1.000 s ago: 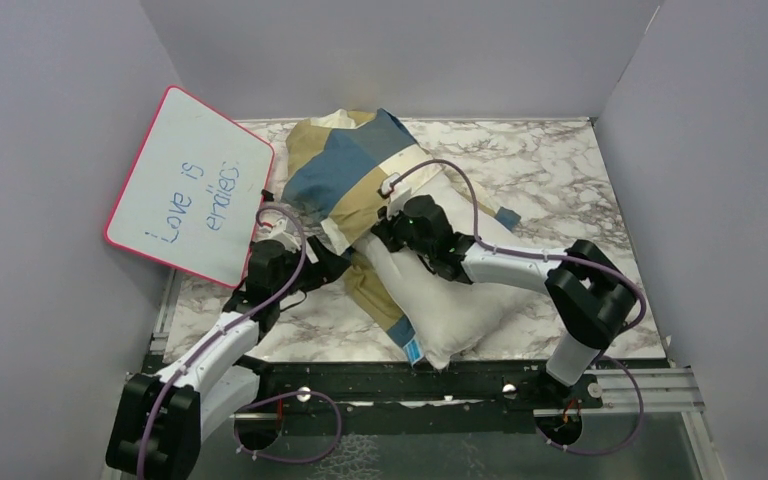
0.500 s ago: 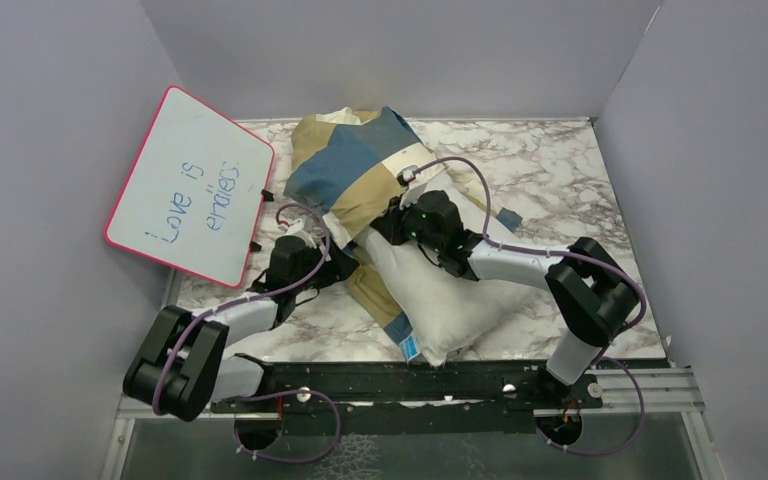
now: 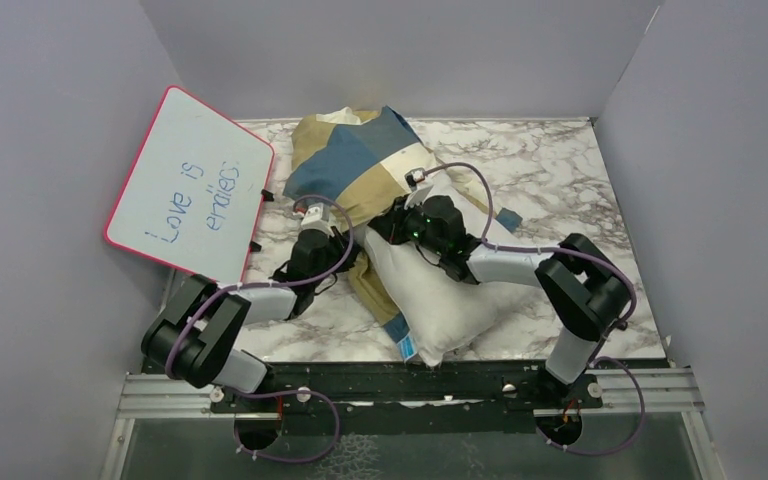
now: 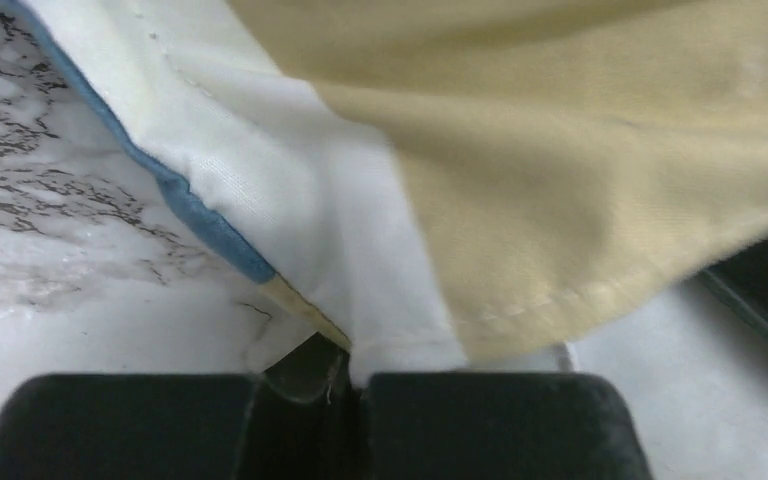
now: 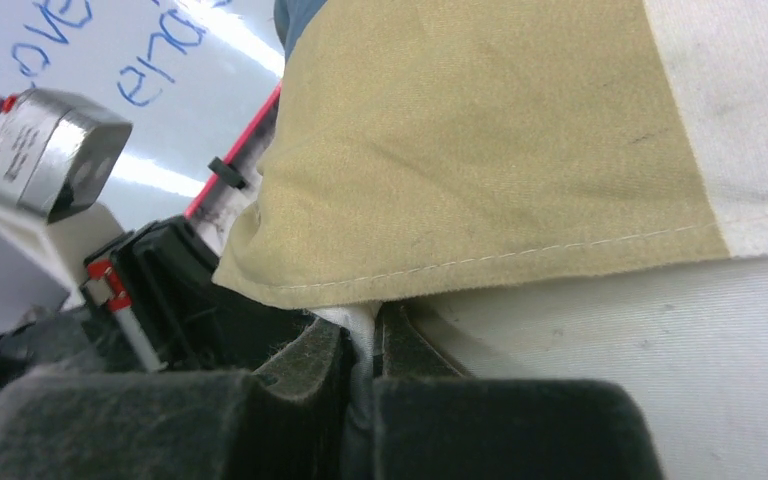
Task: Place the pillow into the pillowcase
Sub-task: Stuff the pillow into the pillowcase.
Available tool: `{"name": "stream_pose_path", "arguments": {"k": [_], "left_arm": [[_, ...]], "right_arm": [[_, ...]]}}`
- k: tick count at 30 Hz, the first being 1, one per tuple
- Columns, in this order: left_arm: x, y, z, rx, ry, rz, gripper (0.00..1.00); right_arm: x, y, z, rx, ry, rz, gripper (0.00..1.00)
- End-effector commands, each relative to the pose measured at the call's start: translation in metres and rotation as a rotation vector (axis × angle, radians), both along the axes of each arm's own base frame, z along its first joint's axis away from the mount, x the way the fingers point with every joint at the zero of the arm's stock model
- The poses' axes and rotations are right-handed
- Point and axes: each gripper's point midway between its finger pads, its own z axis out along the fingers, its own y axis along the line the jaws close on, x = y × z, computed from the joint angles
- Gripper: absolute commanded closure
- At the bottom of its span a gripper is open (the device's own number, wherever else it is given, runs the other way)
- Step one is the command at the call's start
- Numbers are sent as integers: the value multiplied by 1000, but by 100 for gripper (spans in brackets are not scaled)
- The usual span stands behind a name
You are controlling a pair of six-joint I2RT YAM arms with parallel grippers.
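The white pillow (image 3: 455,300) lies slanted on the marble table, its far end under the checked blue, tan and cream pillowcase (image 3: 355,165). At the case's near left edge, my left gripper (image 3: 345,243) is shut on the pillowcase. In the left wrist view (image 4: 358,372) the jaws pinch the white hem beside a tan block (image 4: 580,180). My right gripper (image 3: 388,228) rests on the pillow at the case's mouth. In the right wrist view (image 5: 365,330) it is shut on a fold of white cloth emerging from under the tan hem (image 5: 460,150); the fold looks like pillow (image 5: 660,360) fabric.
A pink-rimmed whiteboard (image 3: 190,185) leans against the left wall, close behind the left arm. Grey walls close off the left, back and right. A strip of pillowcase (image 3: 375,295) lies under the pillow's left side. Bare marble (image 3: 560,170) shows at the far right.
My left arm reached forward and to the right to the pillowcase's edge, and its open jaws shut on the hem. The right gripper stayed shut and nearly in place.
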Motion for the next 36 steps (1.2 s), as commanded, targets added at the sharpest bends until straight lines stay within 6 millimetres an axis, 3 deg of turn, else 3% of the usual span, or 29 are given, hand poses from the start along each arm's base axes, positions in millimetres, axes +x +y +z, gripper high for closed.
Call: {"name": "stream_pose_path", "arguments": {"k": [1, 5, 10, 16, 22, 26, 27, 31, 36], "left_arm": [[-3, -11, 49, -9, -186, -9, 100], [-33, -34, 58, -13, -229, -88, 100], [-59, -45, 27, 23, -165, -110, 100], [-74, -68, 1, 57, -100, -164, 100], [-79, -70, 1, 57, -100, -163, 100], [-85, -67, 1, 56, -87, -169, 100], [-86, -66, 1, 56, -76, -163, 99], [-88, -59, 15, 81, -84, -145, 73], [-91, -45, 41, 123, -116, -100, 58]], "right_arm": [[13, 6, 9, 162, 2, -60, 99], [36, 4, 17, 240, -44, -168, 99], [52, -6, 37, 311, -121, -258, 99], [41, -24, 29, 337, -164, -284, 99], [23, -14, 16, 265, -203, -158, 99], [15, -11, 5, 174, -184, -97, 87], [14, -12, 4, 150, -174, -96, 81], [-3, -17, -1, 46, -109, -38, 62], [-32, -34, -5, -116, 2, 46, 52]]}}
